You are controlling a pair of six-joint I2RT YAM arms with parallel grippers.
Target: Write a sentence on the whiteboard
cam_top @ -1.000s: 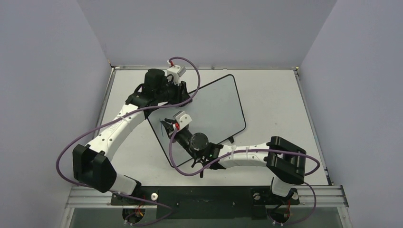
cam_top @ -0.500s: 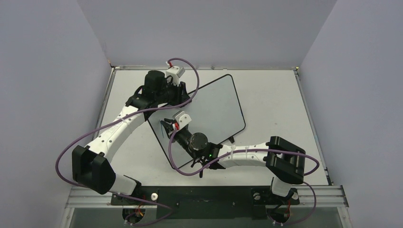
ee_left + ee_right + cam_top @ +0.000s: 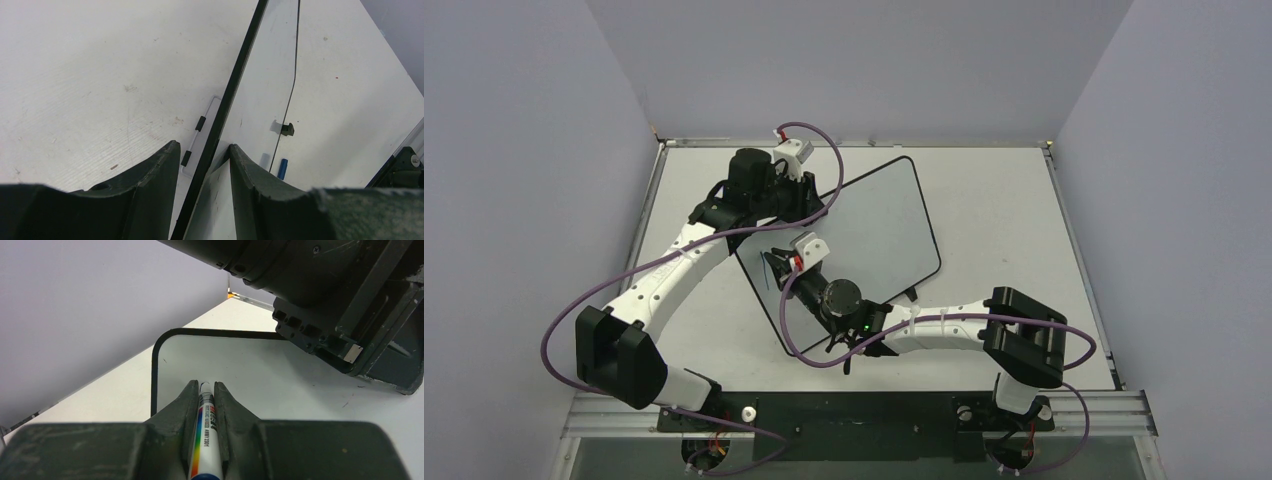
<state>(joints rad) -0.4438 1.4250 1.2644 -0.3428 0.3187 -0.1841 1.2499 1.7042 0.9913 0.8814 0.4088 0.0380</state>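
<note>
**Gloss on the board, grain on the jaws**

The whiteboard (image 3: 874,215) is smooth and glossy, reflective in the left wrist view, and its thin black frame has a duller sheen. The desk (image 3: 90,65) is matt white, finely scratched and speckled toward 9 o'clock. The left jaws and right jaws look like dark, matt, grainy plastic. The marker (image 3: 205,435) has a smooth white plastic-looking barrel with a printed rainbow label.

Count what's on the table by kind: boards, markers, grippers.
whiteboard: 1
marker: 1
grippers: 2 (left gripper closed around the whiteboard's edge, right gripper shut on the marker)
Total: 4
</note>
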